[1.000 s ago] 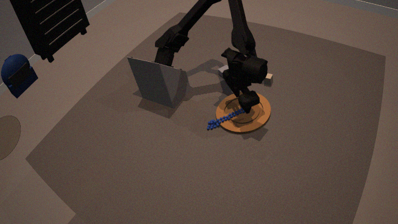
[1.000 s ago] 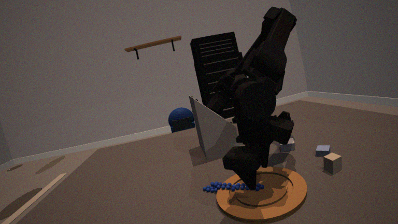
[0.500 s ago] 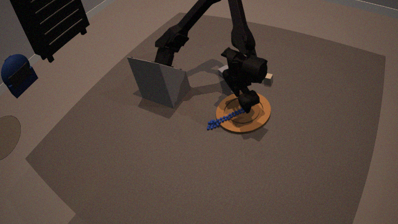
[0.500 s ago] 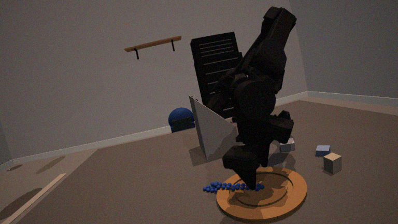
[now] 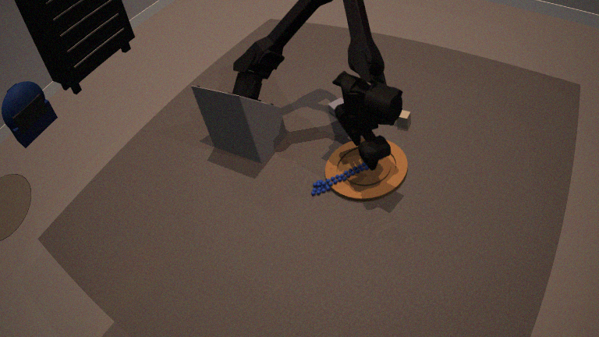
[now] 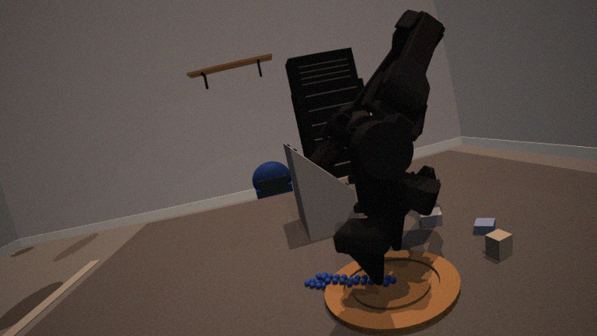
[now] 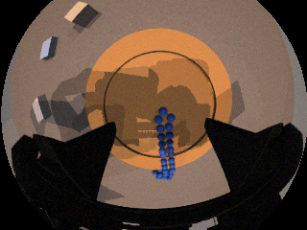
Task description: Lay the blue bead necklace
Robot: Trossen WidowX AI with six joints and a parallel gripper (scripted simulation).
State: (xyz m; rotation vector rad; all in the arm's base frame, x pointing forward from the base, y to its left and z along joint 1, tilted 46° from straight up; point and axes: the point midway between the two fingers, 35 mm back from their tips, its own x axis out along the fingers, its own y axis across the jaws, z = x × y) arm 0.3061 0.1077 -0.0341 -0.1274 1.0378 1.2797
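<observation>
The blue bead necklace (image 5: 338,177) (image 6: 336,278) (image 7: 169,126) lies as two close, nearly parallel strands. One looped end lies inside the ring on the round orange bead board (image 5: 400,170) (image 6: 449,284) (image 7: 158,38); the strands cross the dark circular groove (image 7: 105,103) and the board's rim. The other end is bunched on the mat beside the board. My gripper (image 5: 365,155) (image 6: 387,266) (image 7: 161,125) is open and empty, low over the board, with one finger on each side of the strands. In the exterior view a finger hides some beads.
A tan block (image 5: 404,118) (image 6: 498,244) (image 7: 77,12), a blue-grey block (image 6: 484,225) (image 7: 49,48) and a pale block (image 5: 335,104) (image 6: 430,218) (image 7: 41,108) lie beyond the board. A grey slanted panel (image 5: 234,125) (image 6: 323,208) stands near the arm's base.
</observation>
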